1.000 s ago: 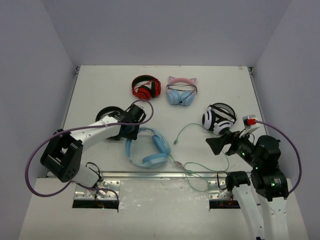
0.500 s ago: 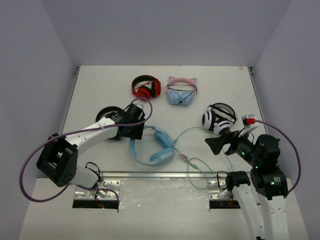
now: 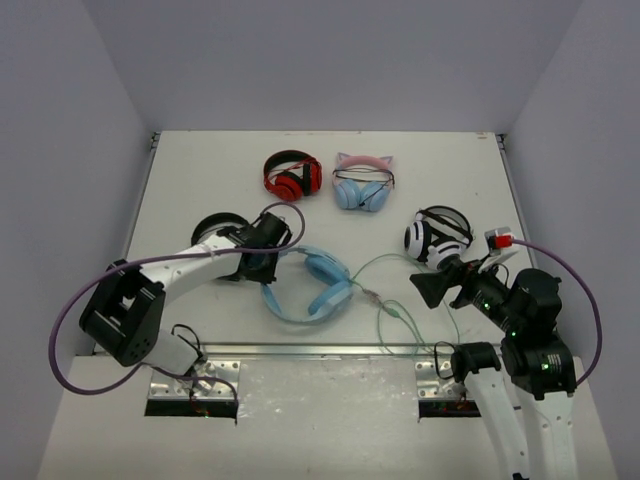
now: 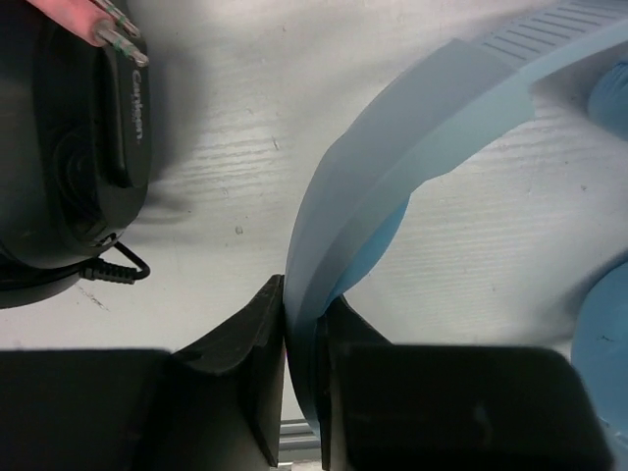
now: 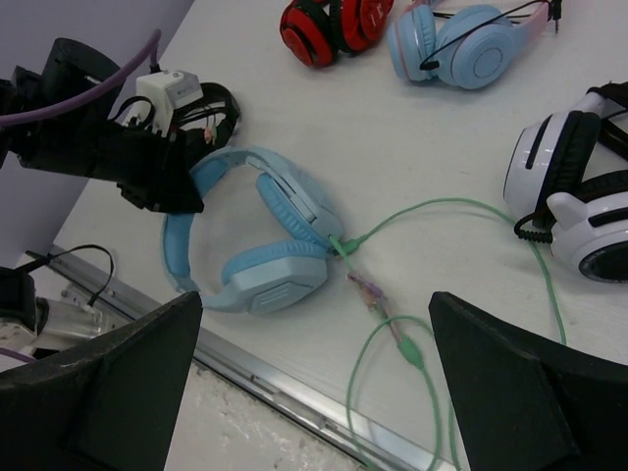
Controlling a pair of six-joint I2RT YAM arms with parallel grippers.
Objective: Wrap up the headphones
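Though flat, headphones [image 3: 327,268] in left hand [image 3: 272,267]

Red headphones [image 3: 292,175], cat-ear headphones [image 3: 361,187], white-and-black headphones [image 3: 438,237], black headphones [image 3: 208,226].

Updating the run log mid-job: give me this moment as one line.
left tool: shut on headphones headband | right tool: open, empty | mint-green cable: lying loose, unwrapped
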